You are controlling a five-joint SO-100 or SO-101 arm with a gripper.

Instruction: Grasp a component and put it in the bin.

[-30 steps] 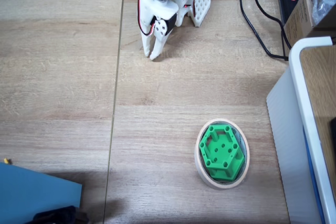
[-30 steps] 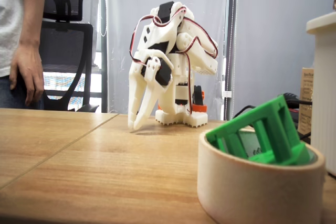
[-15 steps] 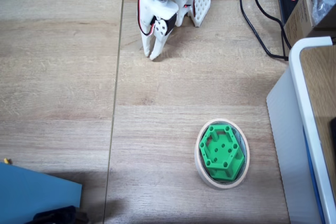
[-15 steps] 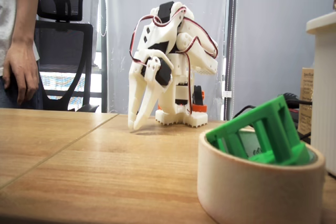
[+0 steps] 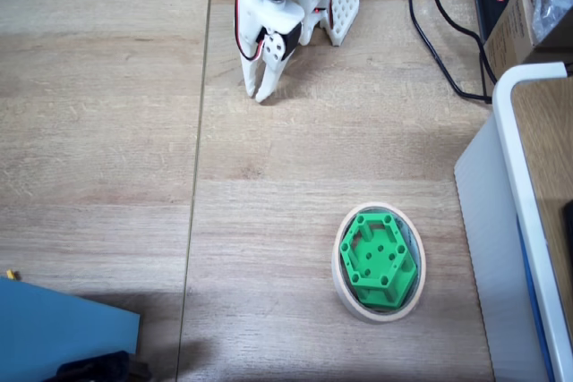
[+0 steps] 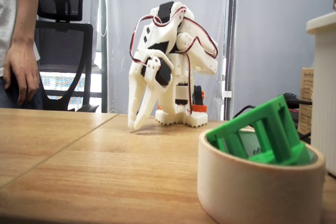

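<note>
Fingers (image 6: 137,121) drawn together and holding nothing, the white two-finger gripper (image 5: 260,89) hangs tip-down just above the wooden table (image 5: 107,131), well apart from the work. Near the table's front edge, the small bright green hexagonal plastic component (image 5: 376,261), with its holed base, upright posts and hexagonal rim, sits inside the bin, a beige thin-walled roll of masking tape (image 5: 343,288). The low fixed view shows the component (image 6: 265,132) tilted, one side propped up against the bin's wall (image 6: 252,192) and its top standing above the rim, not lying flat.

By the look of it, the placing step is finished and the task is as good as done; nothing more seems called for than that the arm hold its rest pose, or, if a flat seat were wanted, a nudge to level the piece.

Folded tightly over its white base (image 5: 338,6) at the far edge, the arm (image 6: 170,40) has its joints stacked and its red and black wires looping out. A person's hand (image 6: 21,72) hangs beside an office chair (image 6: 65,51) behind the table.
</note>
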